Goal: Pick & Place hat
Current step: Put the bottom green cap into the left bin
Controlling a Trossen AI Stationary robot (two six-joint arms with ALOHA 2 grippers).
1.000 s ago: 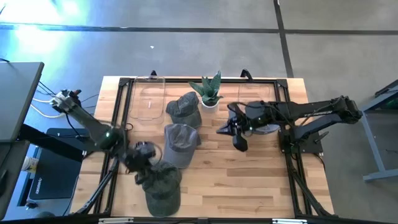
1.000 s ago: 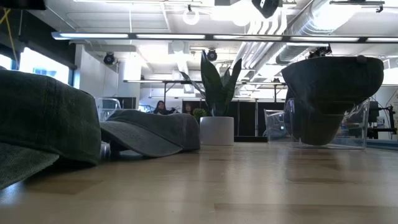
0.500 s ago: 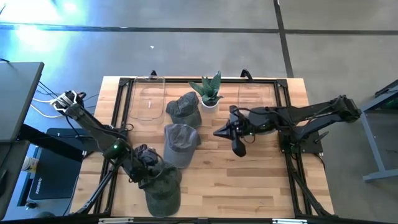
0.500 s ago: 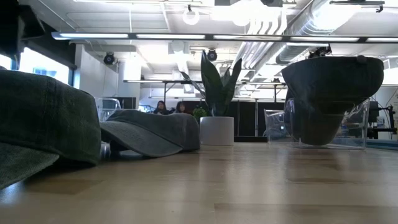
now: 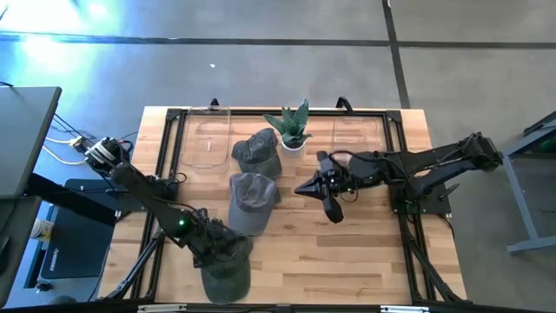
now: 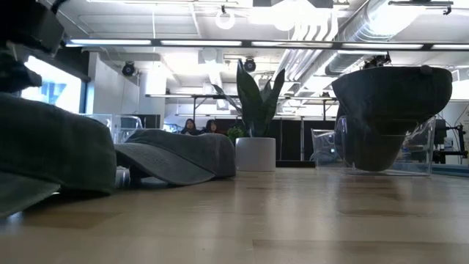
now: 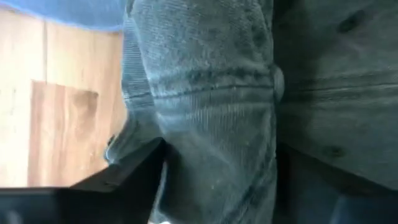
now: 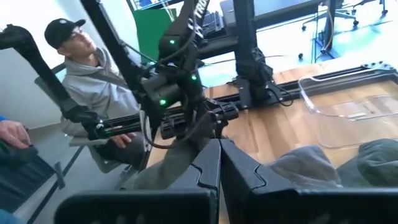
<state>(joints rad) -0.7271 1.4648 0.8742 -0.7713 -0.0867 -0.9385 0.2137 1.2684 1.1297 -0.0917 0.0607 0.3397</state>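
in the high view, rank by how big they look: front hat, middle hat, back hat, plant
1. Front hat, partly under the left gripper
2. Middle hat
3. Back hat, close to the middle hat, so unsure
4. Plant

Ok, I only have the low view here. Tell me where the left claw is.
Observer: The left claw is down on the dark green hat, on the table's left side, at the edge opposite the plant.
Operator: Now give me the right claw.
Observer: The right claw is over bare wood, to the right of the grey cap in the middle of the table.
Operator: Say whether it holds anything.
Observer: No. In the right wrist view its fingers are pressed together with nothing between them.
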